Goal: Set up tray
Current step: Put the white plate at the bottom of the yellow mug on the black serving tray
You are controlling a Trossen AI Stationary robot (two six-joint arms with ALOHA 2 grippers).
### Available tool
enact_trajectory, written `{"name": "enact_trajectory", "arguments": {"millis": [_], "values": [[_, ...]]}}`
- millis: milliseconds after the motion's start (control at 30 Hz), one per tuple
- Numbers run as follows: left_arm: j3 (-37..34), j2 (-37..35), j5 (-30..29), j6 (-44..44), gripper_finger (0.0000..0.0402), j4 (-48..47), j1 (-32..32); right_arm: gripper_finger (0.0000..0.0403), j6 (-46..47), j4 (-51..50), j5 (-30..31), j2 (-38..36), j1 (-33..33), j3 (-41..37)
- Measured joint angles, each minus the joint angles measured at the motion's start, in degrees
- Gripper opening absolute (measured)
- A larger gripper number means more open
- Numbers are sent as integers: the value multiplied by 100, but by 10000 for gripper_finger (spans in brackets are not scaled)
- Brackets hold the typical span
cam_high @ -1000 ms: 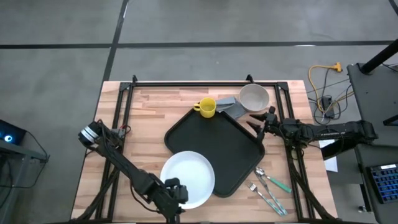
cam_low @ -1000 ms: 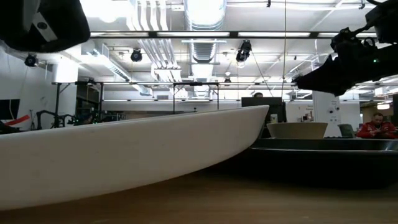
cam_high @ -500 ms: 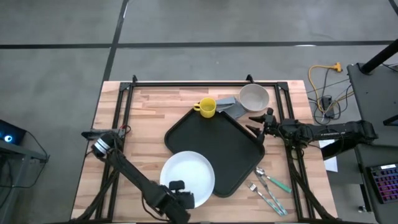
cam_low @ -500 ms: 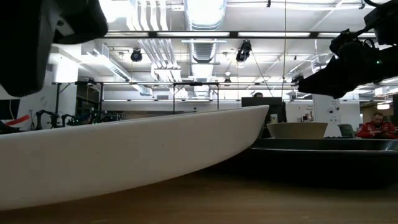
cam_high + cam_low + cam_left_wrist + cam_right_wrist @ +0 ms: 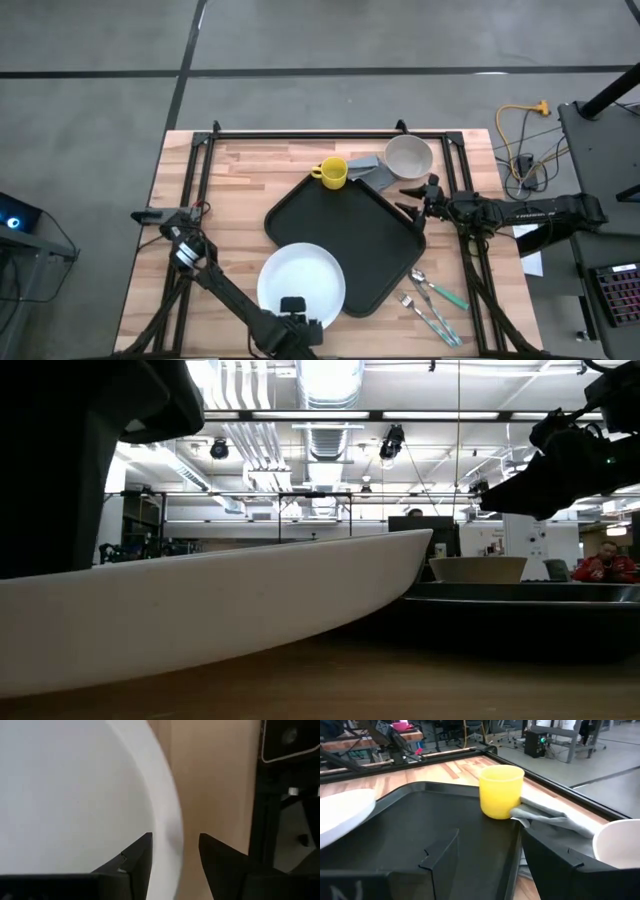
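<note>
Item: tray (image 5: 345, 238). Large, flat, black, rectangular, with rounded corners and a low raised rim; its surface is showing bare and matte. It is lying turned at an angle in the middle of the table (image 5: 240, 170), with the white plate (image 5: 301, 288) resting partly on its near corner.

Step in hand, as judged: the plate is being approached for a grip. The left tool (image 5: 175, 852) is sitting at the plate's near edge with its fingers spread, the white rim lying between them, not yet pinched. The right tool (image 5: 410, 201) is hovering at the tray's far right edge, fingers spread and holding nothing.

Neighbouring pieces: yellow cup (image 5: 333, 173) on the tray's far corner and grey cloth (image 5: 368, 167) just beside it; pale bowl (image 5: 408, 156) near them; cutlery (image 5: 433, 303) lying on the table beside the tray's right side.

Next move, as judged: closing on the rim squarely, then shifting the plate fully inside the tray without tipping it.
</note>
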Motion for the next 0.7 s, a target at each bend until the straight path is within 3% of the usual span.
{"name": "enact_trajectory", "arguments": {"millis": [367, 467, 633, 700], "values": [[-519, -30, -58, -258, 139, 139, 12, 208, -108, -29, -55, 0, 0, 0], [-518, -31, -36, -260, 109, 137, 11, 208, -157, -31, -52, -4, 0, 0], [-468, -45, -74, -252, 19, 86, 9, 208, -83, -31, -48, -6, 0, 0], [-468, -52, -85, -255, 12, 79, 9, 208, -80, -31, -47, -4, 0, 0]]}}
